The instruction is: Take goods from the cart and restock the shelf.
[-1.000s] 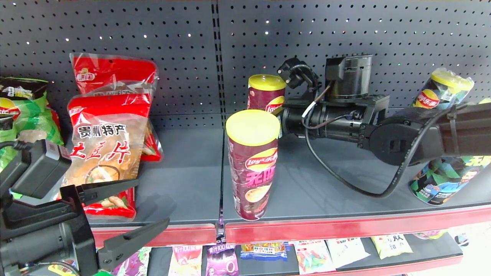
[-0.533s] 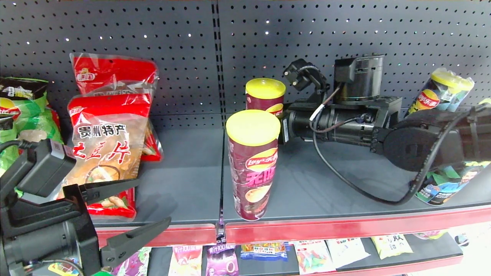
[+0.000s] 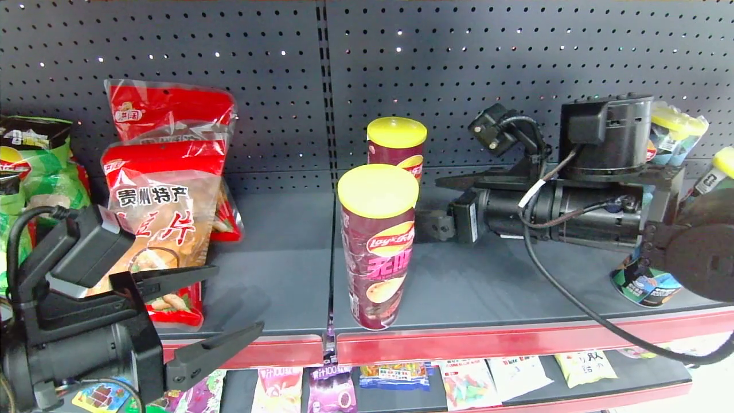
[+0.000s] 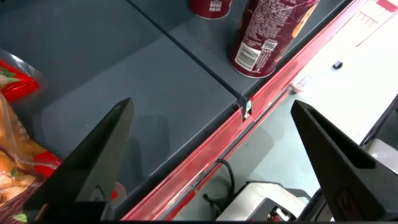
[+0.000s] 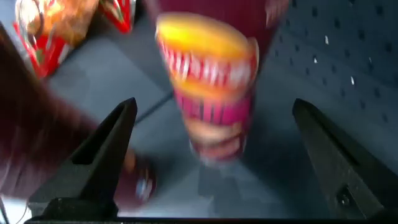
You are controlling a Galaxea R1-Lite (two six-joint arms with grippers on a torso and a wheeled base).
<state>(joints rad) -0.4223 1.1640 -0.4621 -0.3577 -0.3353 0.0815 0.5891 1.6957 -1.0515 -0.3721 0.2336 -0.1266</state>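
Since two cans stand upright on the shelf (image 3: pixel 459 287), restocking appears partly done. The rear can (image 3: pixel 397 146) sits close to the pegboard (image 3: pixel 229 86). The front can (image 3: pixel 377 246) stands in line ahead of it, near the red lip. Bare deck remains on both sides of the pair, between the red bags (image 3: pixel 163 201) and the wrapped cans (image 3: pixel 671 132) at the far right. In my judgement more stock can go in, and neither tool carries anything for it at present.

The right gripper (image 3: pixel 434 202) lies level over the shelf, pointing toward the robot's left, just beside the rear can. Its jaws are apart and hold nothing. The right wrist view shows that can ahead, between the spread fingers, blurred. Whether a finger touches the can cannot be told.

The left gripper (image 3: pixel 238 298) hangs in front of the shelf lip, low and near the red bags. Its jaws are wide apart and empty. The arm points toward the front can and is well apart from it.
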